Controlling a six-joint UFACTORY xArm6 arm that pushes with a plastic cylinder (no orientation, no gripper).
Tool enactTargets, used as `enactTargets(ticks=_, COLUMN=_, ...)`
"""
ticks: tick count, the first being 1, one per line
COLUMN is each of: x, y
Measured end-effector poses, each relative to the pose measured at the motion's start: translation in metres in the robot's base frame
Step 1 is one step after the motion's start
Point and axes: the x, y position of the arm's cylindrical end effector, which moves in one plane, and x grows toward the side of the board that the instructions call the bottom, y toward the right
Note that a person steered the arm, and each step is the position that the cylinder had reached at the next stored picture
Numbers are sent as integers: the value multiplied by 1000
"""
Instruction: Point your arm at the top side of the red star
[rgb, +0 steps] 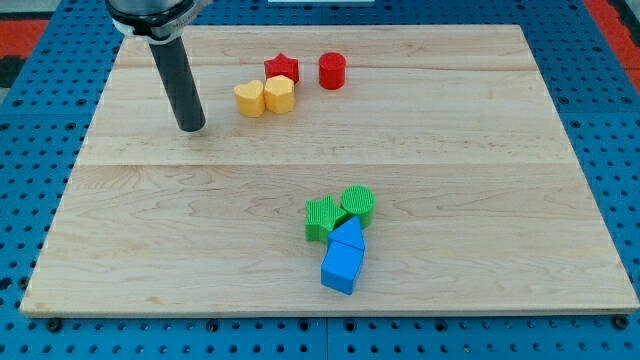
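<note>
One rod, no jaws: my tip (191, 128) sits left of red star (282, 68).

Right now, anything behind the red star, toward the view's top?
Only bare wooden board shows behind the red star. The star hides the strip right at its back. Two yellow blocks sit against its near side. My tip is to their left.

Landmark: red star (282, 68), on the board (480, 150). You find the red cylinder (332, 71) just to its right. The yellow pair (265, 97) sits just below it, my tip (191, 128) down-left of it, apart. The green pair (340, 211) and the blue pair (343, 255) cluster far below it, rightward.
</note>
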Motion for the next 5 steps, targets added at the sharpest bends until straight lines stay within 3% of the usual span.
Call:
enactTargets(ticks=2, x=0, y=38)
enactTargets(ticks=3, x=-21, y=36)
enactTargets(ticks=5, x=-118, y=16)
